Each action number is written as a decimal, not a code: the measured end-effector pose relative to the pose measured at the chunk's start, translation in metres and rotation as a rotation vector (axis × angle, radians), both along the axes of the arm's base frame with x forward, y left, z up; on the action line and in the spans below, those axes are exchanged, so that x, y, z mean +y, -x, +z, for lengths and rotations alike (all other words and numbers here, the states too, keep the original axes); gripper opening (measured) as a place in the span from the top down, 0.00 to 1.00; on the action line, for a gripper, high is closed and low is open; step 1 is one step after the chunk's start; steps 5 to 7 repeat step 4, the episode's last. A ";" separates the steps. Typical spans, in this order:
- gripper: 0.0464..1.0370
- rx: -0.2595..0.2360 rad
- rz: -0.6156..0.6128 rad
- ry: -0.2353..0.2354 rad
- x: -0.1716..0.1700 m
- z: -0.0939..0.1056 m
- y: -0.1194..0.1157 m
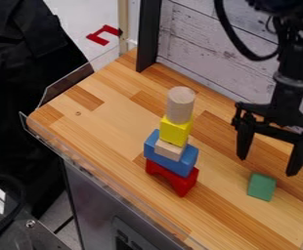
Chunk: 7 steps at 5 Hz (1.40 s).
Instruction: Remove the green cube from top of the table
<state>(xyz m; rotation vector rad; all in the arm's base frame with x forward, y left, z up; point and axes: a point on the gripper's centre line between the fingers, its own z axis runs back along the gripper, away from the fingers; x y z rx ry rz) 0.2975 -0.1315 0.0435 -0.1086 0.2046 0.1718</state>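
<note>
1. In the camera view, the green cube (262,186) is lying on the table (108,112), apart from the block stack (174,132).
2. The tool (268,165) is hanging near the cube, its fingers spread wide and grasping nothing.
3. The task is apparently standing at the approach, with grasp and removal remaining.
4. The next move is probably calling for centring the fingers over the cube, lowering them astride it and closing, then lifting it off the table while keeping clear of the stack.
</note>
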 end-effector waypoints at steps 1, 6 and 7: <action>0.04 -0.119 0.022 -0.029 0.008 0.049 0.006; 0.04 -0.198 0.023 -0.052 0.026 0.123 0.024; 0.04 -0.198 0.023 -0.052 0.026 0.123 0.024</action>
